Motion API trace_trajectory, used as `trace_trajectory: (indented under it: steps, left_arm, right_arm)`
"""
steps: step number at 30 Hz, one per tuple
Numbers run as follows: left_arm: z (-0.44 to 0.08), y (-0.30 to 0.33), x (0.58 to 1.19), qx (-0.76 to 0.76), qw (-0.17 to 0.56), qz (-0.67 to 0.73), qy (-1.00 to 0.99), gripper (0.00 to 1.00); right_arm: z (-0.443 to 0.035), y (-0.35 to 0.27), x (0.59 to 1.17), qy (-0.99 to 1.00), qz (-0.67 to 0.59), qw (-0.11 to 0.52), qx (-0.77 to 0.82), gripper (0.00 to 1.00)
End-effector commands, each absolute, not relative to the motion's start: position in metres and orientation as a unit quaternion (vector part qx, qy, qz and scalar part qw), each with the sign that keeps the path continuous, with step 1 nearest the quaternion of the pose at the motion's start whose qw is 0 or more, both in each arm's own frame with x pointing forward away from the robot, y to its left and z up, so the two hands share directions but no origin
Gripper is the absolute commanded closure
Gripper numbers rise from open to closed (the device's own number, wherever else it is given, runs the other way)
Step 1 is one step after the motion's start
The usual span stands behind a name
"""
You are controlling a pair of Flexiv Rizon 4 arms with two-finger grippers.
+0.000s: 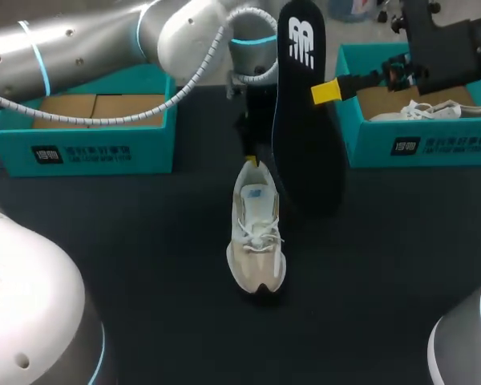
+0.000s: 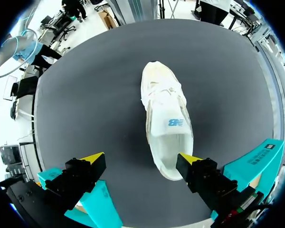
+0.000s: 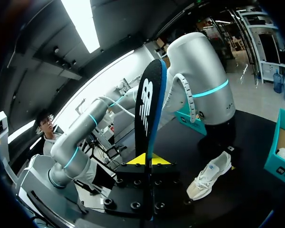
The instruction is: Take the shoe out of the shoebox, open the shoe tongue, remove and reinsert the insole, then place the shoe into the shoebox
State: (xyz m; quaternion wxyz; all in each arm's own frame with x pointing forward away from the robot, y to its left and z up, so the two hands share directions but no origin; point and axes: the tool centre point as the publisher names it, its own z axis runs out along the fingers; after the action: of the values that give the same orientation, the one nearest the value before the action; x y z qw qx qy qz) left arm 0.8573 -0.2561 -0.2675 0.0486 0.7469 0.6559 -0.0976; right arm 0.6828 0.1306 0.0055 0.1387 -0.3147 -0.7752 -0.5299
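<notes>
From above, the shoe (image 1: 258, 241) rests on its sole at the middle of the table (image 1: 144, 281), toe toward the camera, outside both boxes. The right gripper (image 1: 327, 91) is clamped on the insole (image 1: 301, 104), which is held upright with its printed face to the camera, just beside and behind the shoe. I judge it is lifted clear so it can be turned and fed back through the opening. Whether its lower end touches the table I cannot tell. The left gripper (image 1: 251, 163) hangs at the heel, probably to steady the shoe for that step. A teal shoebox (image 1: 80, 152) at the left shows bare cardboard inside; the other shoebox (image 1: 417, 144) at the right holds a second shoe (image 1: 429, 111).

In the left wrist view the left gripper (image 2: 141, 159) has its fingers wide apart, gripping nothing. The heel of the shoe (image 2: 166, 118) lies between them, close against one finger, though contact is unclear.

In the right wrist view the insole (image 3: 149, 109) rises edge-on from the right gripper (image 3: 147, 161), pinched part-way along its length, with the printed end above the fingers and the rest below them. The shoe (image 3: 211, 180) lies ahead on the table, under the left arm (image 3: 199, 85)
</notes>
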Motion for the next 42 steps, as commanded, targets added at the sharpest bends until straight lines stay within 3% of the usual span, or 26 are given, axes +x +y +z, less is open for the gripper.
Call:
trace_trajectory:
  steps: [1,27,42]
  left_arm:
    - [-0.263,-0.242,0.855,0.738,0.094,-0.117,0.657,0.0]
    - [-0.189,-0.226,0.87,0.647,0.375,-0.265,0.608,0.0]
    - [-0.174,-0.227,0.872,0.644,0.379,-0.265,0.61,0.0]
  right_arm:
    - [0.01,0.122,0.706,-0.786,-0.507,0.158,-0.317,1.0]
    - [0.027,0.071,0.795,-0.705,-0.419,0.285,-0.497,1.0]
    - [0.024,0.068,0.799,-0.697,-0.42,0.278,-0.51,1.0]
